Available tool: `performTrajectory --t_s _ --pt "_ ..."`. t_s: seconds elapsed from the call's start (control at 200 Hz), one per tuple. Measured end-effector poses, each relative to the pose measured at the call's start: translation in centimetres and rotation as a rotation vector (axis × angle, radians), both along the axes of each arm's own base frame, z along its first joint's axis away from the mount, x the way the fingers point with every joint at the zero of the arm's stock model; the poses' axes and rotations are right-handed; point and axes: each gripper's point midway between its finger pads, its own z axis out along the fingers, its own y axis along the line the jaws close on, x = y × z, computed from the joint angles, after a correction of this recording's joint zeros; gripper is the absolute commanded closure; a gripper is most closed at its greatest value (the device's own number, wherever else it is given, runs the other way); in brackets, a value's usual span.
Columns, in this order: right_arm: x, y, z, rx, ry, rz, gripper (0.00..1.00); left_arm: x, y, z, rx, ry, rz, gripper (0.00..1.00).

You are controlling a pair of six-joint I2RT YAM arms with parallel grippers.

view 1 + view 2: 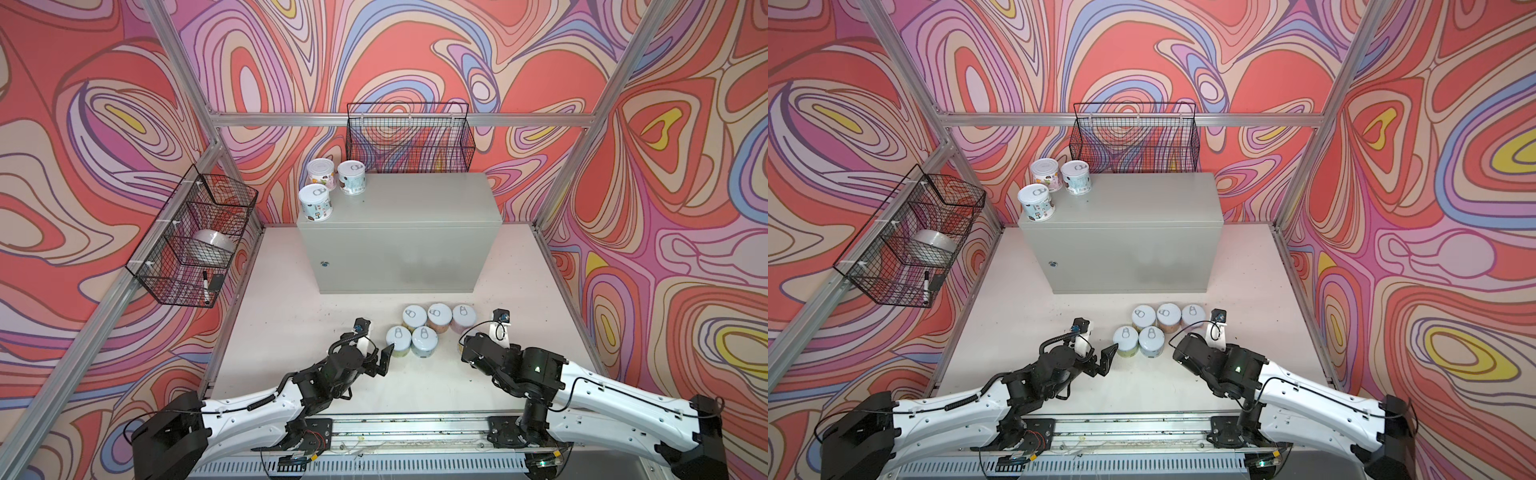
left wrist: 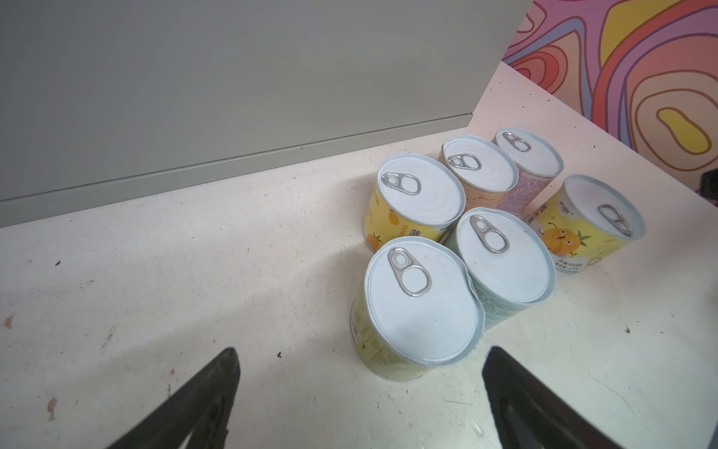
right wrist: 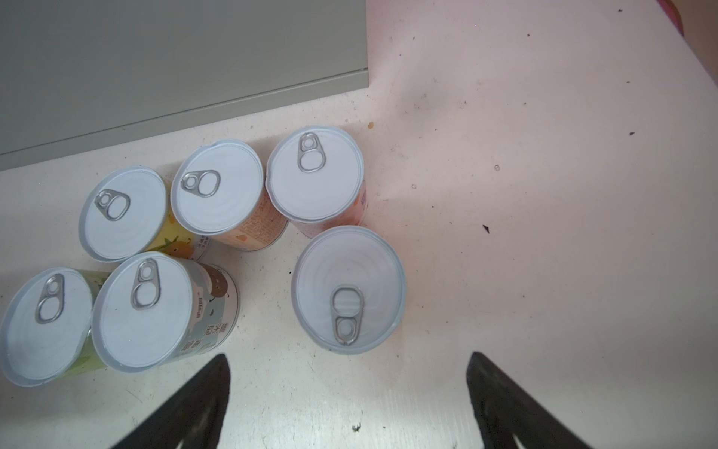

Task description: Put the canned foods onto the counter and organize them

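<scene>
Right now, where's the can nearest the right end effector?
It's the yellow can, upright on the table just ahead of the open right end effector in the right wrist view, beside the pink can; hidden in both top views.

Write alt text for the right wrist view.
Six upright cans with pull-tab lids stand on a pale table at the foot of a grey cabinet. The nearest can stands just ahead of the right gripper, which is open and holds nothing.
</scene>
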Motion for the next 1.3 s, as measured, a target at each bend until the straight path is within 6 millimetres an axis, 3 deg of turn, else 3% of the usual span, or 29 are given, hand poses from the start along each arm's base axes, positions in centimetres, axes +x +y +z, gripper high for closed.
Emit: performTrajectory --t_s 0.376,1.302 --pt "-1.0 0.2 -5.9 -0.085 0.069 -0.041 0.02 0.0 0.0 0.5 -0.001 -0.019 -0.007 0.00" --pt "2.4 0.9 -7.2 -0.167 -0.126 -0.124 0.03 0.5 0.3 0.4 -0.023 -0.008 -0.006 0.00"
